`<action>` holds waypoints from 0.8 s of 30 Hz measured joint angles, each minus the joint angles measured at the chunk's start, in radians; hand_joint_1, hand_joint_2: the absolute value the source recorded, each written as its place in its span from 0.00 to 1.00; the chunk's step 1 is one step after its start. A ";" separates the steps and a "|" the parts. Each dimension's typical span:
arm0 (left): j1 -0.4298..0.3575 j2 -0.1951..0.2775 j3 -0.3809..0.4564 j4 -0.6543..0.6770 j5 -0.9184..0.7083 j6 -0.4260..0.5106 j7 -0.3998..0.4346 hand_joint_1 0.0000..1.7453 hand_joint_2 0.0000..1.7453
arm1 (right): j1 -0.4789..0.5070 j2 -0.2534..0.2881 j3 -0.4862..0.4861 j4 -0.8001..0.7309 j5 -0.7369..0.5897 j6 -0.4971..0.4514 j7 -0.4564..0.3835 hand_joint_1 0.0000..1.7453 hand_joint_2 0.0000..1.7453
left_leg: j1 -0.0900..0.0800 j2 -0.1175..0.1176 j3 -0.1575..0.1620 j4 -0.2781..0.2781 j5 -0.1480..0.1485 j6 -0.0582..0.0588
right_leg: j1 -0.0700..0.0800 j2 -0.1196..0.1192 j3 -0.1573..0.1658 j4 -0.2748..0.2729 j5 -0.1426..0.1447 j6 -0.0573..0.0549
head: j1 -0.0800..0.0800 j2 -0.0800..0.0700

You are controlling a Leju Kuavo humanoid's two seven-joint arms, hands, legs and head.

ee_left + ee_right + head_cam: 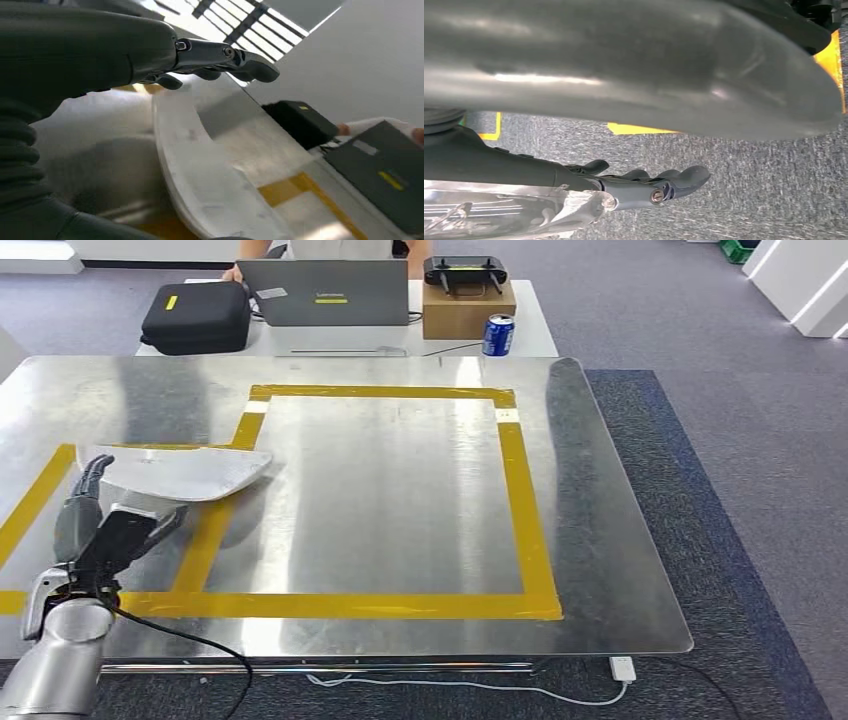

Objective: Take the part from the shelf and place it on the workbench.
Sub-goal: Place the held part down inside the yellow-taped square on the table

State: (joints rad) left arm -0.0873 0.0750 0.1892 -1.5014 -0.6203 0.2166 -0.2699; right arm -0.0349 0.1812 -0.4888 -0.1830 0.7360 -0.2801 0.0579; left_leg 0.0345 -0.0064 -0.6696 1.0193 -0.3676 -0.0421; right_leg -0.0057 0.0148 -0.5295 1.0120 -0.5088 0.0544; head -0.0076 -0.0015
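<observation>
The part [180, 472], a curved silvery sheet-metal piece, lies flat on the steel workbench [400, 500], across the left side of the yellow tape square [520, 500]. My left hand [105, 530] hovers at the part's near left end, fingers spread, holding nothing. In the left wrist view the fingers [225, 55] stretch out above the part [210, 180] with a gap between them. My right hand [644, 185] hangs low over grey carpet beside a shiny metal edge, fingers extended and empty.
Behind the workbench stands a white desk with a laptop [322, 292], a black case [195, 315], a cardboard box [468, 308] and a blue can [498, 335]. A person sits behind the laptop. A white cable and adapter [622, 668] lie at the front edge.
</observation>
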 joint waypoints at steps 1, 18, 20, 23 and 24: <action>0.000 -0.007 0.008 -0.008 0.055 -0.019 -0.016 0.00 0.00 | 0.000 0.000 -0.001 0.000 0.001 0.000 -0.001 0.00 0.00 | 0.000 0.000 0.000 0.000 0.000 0.000 | 0.000 0.000 0.000 0.000 0.000 0.000 | 0.000 0.000; -0.004 -0.093 0.281 -0.078 1.077 -0.566 -0.160 0.00 0.00 | 0.000 0.000 -0.016 0.000 0.029 -0.006 -0.025 0.00 0.00 | 0.000 0.000 0.000 -0.002 0.002 -0.003 | 0.001 0.000 -0.003 0.003 0.000 -0.002 | 0.000 0.000; -0.013 -0.101 0.330 -0.079 1.148 -0.585 -0.174 0.00 0.00 | -0.001 0.000 -0.017 0.000 0.031 -0.006 -0.027 0.00 0.00 | 0.001 0.000 0.000 -0.002 0.002 -0.003 | 0.001 0.000 -0.003 0.004 0.000 -0.004 | 0.000 0.000; -0.037 -0.112 0.439 -0.081 1.245 -0.622 -0.199 0.00 0.00 | 0.000 0.000 -0.021 0.000 0.032 -0.006 -0.033 0.00 0.00 | 0.001 0.001 0.000 -0.002 0.002 -0.003 | 0.002 0.002 -0.005 0.004 0.001 -0.007 | 0.000 0.000; -0.042 -0.113 0.471 -0.081 1.258 -0.632 -0.201 0.00 0.00 | 0.001 0.000 -0.024 0.000 0.032 -0.006 -0.034 0.00 0.00 | 0.001 0.001 0.000 -0.002 0.002 -0.003 | 0.002 0.001 -0.005 0.004 0.001 -0.007 | 0.000 0.000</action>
State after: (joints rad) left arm -0.1296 -0.0384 0.6602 -1.5828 0.6374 -0.4155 -0.4711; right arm -0.0343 0.1812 -0.5123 -0.1831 0.7681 -0.2857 0.0243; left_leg 0.0356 -0.0055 -0.6699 1.0172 -0.3655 -0.0454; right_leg -0.0038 0.0160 -0.5349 1.0162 -0.5077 0.0472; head -0.0079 -0.0015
